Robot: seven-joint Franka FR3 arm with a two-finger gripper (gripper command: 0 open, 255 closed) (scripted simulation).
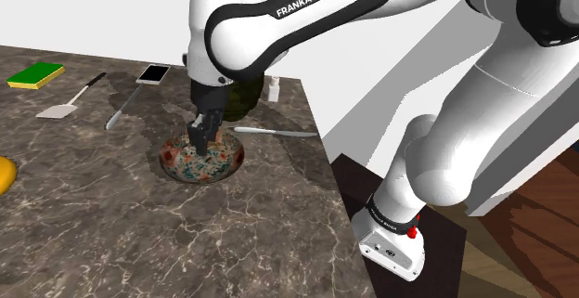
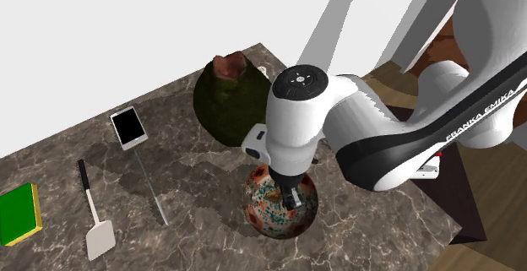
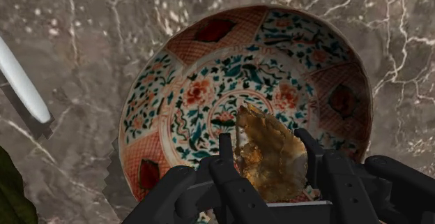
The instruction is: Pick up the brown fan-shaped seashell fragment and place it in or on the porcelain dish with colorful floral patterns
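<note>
The floral dish [image 3: 209, 41], red, green and white inside, sits on the dark marble counter [image 1: 111, 213]. My gripper [image 3: 266, 149] hangs just above the middle of the dish and is shut on the brown fan-shaped shell fragment [image 3: 268, 149], which stands upright between the two black fingers. In the shoulder view the gripper [image 1: 201, 140] points straight down into the dish [image 1: 230, 163]. From the second exterior view the dish [image 2: 266, 206] lies under the hand [image 2: 291, 195].
A dark green round vessel [image 2: 224, 100] stands right behind the dish. A knife [image 1: 278, 132] lies beside it. A phone [image 1: 153, 73], a white spatula [image 1: 70, 101], a second utensil [image 1: 123, 109] and a green sponge [image 1: 35, 75] lie farther along the counter. The counter edge runs near the stand.
</note>
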